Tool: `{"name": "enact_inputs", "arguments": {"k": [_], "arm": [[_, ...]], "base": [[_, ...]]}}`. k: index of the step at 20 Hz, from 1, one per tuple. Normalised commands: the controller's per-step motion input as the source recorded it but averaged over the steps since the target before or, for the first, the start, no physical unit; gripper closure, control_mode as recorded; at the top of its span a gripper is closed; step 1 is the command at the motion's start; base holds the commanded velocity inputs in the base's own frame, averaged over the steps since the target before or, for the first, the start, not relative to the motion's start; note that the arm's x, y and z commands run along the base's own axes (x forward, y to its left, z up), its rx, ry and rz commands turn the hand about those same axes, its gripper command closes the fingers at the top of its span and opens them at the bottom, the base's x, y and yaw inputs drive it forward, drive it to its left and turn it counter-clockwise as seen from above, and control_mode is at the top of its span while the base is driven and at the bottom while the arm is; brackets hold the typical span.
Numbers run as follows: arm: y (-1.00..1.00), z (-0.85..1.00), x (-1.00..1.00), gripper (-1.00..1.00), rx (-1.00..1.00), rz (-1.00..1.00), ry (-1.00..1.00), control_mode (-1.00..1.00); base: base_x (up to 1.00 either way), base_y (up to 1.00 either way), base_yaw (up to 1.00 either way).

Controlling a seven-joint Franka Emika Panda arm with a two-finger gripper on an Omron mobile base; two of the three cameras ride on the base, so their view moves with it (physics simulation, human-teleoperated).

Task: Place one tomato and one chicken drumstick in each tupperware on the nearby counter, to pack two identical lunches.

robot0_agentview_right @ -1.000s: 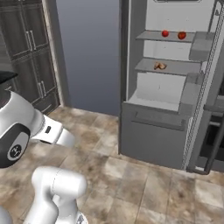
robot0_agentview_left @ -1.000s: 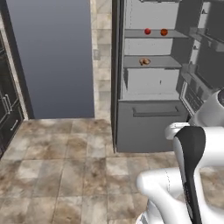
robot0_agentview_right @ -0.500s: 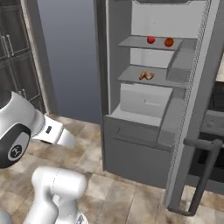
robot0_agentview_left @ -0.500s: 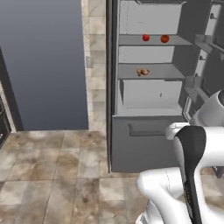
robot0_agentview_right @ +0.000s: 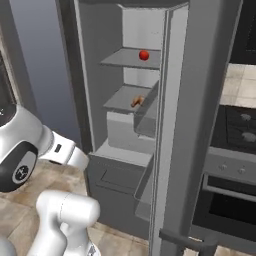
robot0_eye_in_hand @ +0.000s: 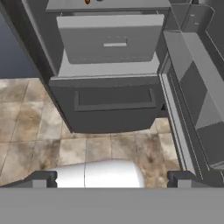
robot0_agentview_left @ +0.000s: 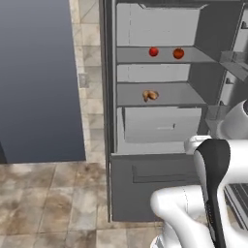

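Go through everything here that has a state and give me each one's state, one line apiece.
Grey fridge door: open.
Two red tomatoes: on the upper fridge shelf, apart.
Golden-brown chicken drumsticks: on the shelf below.
Pale grey fridge drawer: closed.
Pincer: open, empty.

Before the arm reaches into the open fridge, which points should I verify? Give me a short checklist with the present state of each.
1. Fridge door open: ok.
2. Two tomatoes on the upper shelf, apart from each other: ok.
3. Chicken drumsticks on the shelf below: ok, but whether one or two lie there, cannot tell.
4. Pincer open and holding nothing: ok.
5. Pincer near the food: not ok, it points at the lower drawer.
6. Tupperware ready: cannot tell.
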Motion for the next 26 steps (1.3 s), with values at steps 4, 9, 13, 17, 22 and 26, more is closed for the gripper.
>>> {"name": "enact_inputs", "arguments": {"k": [4,9,13,17,22,26], "arm": [[0.0,0.0,0.0,-1.0,0.0,0.0,0.0,1.0],[0.0,0.0,0.0,-1.0,0.0,0.0,0.0,1.0],[0.0,0.0,0.0,-1.0,0.0,0.0,0.0,1.0],[0.0,0.0,0.0,-1.0,0.0,0.0,0.0,1.0],[0.0,0.0,0.0,-1.0,0.0,0.0,0.0,1.0],[0.0,0.0,0.0,-1.0,0.0,0.0,0.0,1.0]], "base": [[0.48,0.08,-0.19],[0.42,0.19,-0.25],[0.37,0.27,-0.3],[0.45,0.56,-0.28],[0.52,0.73,-0.21],[0.28,-0.01,-0.06]]}}
